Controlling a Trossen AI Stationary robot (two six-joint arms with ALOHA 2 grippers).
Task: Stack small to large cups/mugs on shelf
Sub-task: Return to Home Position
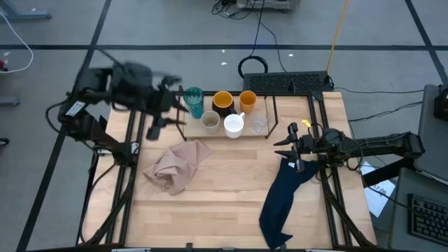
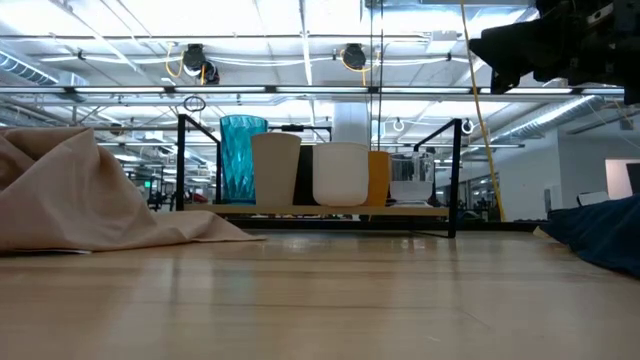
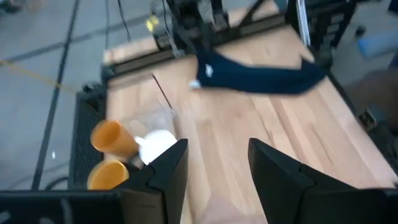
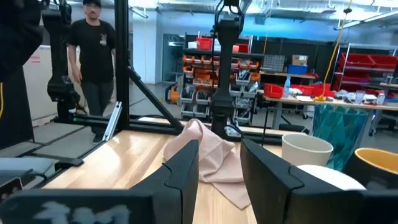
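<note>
**Bench scene, four views.** A low rectangular wooden shelf on a frame of thin black metal rods (image 2: pixel 455 175) stands at the far edge of the pale wooden bench (image 1: pixel 224 203) and carries six vessels in two rows.

- **Rear row, from the left arm's side:** a ribbed teal glass (image 1: pixel 194 101), a wide black mug with an orange-yellow inside (image 1: pixel 222 103) and a small orange cup (image 1: pixel 248 101).
- **Front row:** a beige cup (image 1: pixel 210 121), a white handled mug (image 1: pixel 233 124) and a tiny clear cup (image 1: pixel 259 124).

All six stand upright and close together.

The left gripper (image 1: pixel 171 103) hangs above the shelf's left end, just beside the teal glass. In its wrist view the fingers (image 3: pixel 168 168) are spread apart with nothing between them.

The right gripper (image 1: pixel 285 142) hovers over the bench near the shelf's right end. Its fingers (image 4: pixel 180 168) are likewise released and empty.

A crumpled pink cloth (image 1: pixel 178 166) lies on the bench in front of the shelf. A long navy cloth (image 1: pixel 283 196) lies under the right gripper and runs to the near edge.

A person in a dark shirt (image 4: pixel 93 56) stands in the room beyond.
</note>
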